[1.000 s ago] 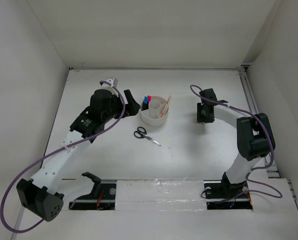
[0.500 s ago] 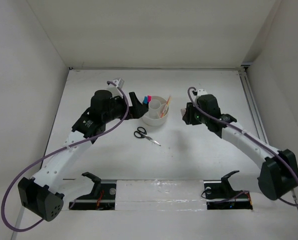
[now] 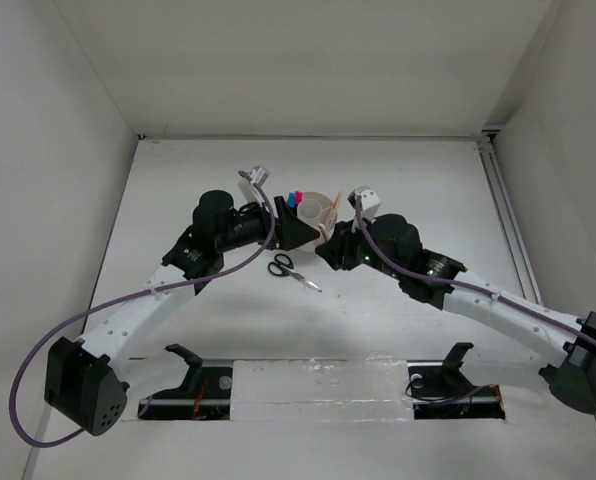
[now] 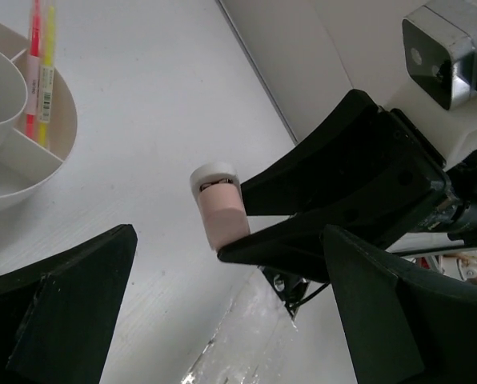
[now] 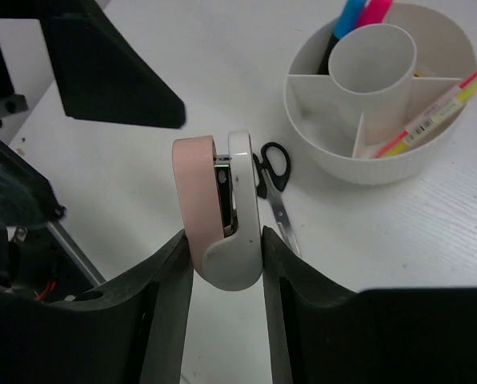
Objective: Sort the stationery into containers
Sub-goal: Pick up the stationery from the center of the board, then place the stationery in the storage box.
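- Black fingers of the left gripper (image 3: 288, 222) are spread wide and hold nothing. They face the right gripper's load head-on, which reads as readiness to receive it, or simply as keeping out of the tub's way.
- Steel-bladed scissors (image 5: 279, 210) lie flat on the tabletop (image 3: 428, 180), below and just past the right gripper and beside the tub, not yet sorted. Lying flat like this, they will likely need a pinch from above.
- White plastic tub (image 5: 382, 170) sits just beyond both grippers, roughly between them. Its dividers keep the kinds apart:
  - the blue highlighter (image 5: 349, 14) and pink highlighter (image 5: 374, 10) stand together in one compartment;
  - a thin pink pen (image 4: 35, 24) and a thin yellow pen (image 4: 50, 32) lean on the rim of another.
- Pink-and-white mini stapler (image 5: 218, 212) is pinched at its lower end by the right gripper (image 5: 222, 264). It is held upright, with most of its body standing out past the fingertips and in line with the gap of the left gripper. Held this way, it could probably go end-first into a free compartment or be passed across.
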You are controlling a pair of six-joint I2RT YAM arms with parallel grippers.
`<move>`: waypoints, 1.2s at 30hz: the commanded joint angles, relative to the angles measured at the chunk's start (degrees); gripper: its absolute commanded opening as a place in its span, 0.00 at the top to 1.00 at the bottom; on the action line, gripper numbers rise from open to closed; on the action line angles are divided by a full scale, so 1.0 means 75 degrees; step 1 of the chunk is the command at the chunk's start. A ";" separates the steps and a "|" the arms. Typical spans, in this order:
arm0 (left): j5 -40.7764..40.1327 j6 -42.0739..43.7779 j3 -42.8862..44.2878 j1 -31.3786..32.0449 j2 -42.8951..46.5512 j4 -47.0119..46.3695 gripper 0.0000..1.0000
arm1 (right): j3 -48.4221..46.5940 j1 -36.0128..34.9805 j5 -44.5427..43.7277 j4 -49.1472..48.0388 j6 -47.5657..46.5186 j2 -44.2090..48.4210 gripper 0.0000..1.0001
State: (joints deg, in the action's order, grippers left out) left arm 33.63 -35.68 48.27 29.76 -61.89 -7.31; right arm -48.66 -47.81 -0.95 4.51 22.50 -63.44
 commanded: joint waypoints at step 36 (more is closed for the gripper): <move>-0.7485 -0.0901 0.0801 0.0691 -0.1390 -0.0247 1.00 | -0.0086 -0.1348 -0.3435 0.0744 0.0620 0.1204 0.00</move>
State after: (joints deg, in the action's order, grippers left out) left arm -6.24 -39.22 47.40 31.14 -70.02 -12.03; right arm -50.26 -57.58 -20.99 5.45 24.49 -57.32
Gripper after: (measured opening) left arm 0.255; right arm 0.998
